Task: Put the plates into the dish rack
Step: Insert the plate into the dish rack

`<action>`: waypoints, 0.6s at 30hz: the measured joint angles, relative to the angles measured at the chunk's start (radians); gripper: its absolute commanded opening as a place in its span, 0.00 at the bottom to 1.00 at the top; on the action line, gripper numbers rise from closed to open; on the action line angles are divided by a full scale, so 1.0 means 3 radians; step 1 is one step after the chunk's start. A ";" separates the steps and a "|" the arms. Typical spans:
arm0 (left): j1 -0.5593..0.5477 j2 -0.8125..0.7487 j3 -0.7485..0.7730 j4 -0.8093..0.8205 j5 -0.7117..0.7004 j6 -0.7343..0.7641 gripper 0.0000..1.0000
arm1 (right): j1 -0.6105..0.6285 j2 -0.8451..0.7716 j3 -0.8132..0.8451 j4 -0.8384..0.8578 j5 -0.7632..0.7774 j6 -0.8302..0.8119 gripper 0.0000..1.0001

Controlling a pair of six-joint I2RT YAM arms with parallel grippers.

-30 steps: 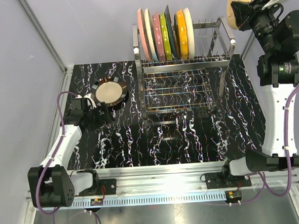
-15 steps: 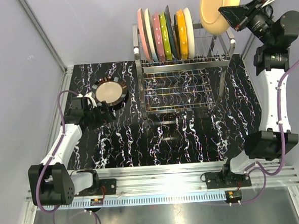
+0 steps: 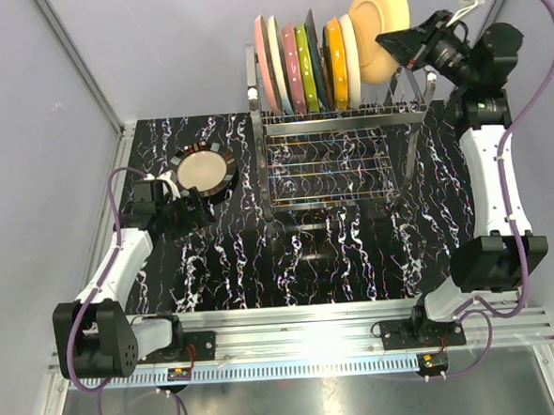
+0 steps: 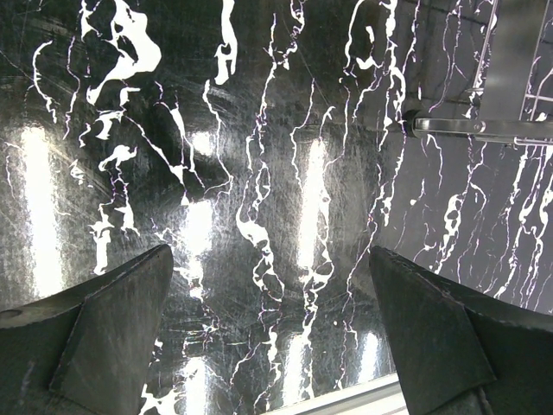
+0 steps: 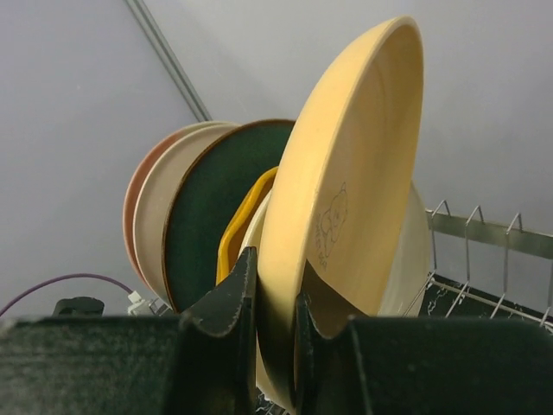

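At the left, the left hand (image 4: 272, 268) is held low over the counter (image 3: 354, 240) with its fingers spread fully apart, and nothing is grasped between them (only the marbled surface is seen there in the left wrist view). It is parked just beside the black-rimmed plate (image 3: 204, 171), which lies flat on the counter, apart from the dish rack (image 3: 398, 115). This plate is not loaded yet, and the released hand is probably kept near it for the next pick.

In the middle, eight plates (image 3: 306, 60) are stored on edge in the upper tier of the dish rack. They are packed toward its left end, so the free tines (image 3: 381, 69) are left at the right.

At the right, a yellow plate (image 3: 381, 27) is gripped at its rim by the clenched right hand (image 5: 275, 290). It is held in the air on edge, nearly parallel to the stored plates and just beside the last cream one (whether they touch cannot be told). This posture is judged to be chosen so that the plate can be lowered into the next free slot.
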 measured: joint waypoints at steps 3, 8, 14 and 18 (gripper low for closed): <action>0.0000 0.0000 0.0000 0.0001 0.0014 0.0000 0.99 | 0.0135 0.0000 0.0017 -0.0280 0.0150 -0.0197 0.00; 0.0000 0.0000 0.0000 0.0003 0.0034 -0.0001 0.99 | 0.0173 0.0000 0.0025 -0.0629 0.0464 -0.0458 0.00; 0.0000 0.0001 0.0000 0.0001 0.0057 0.0000 0.99 | 0.0242 0.0000 0.0031 -0.0835 0.0671 -0.0640 0.00; 0.0000 0.0001 0.0000 0.0003 0.0071 0.0000 0.99 | 0.0366 0.0000 0.0043 -0.0997 0.0827 -0.0774 0.00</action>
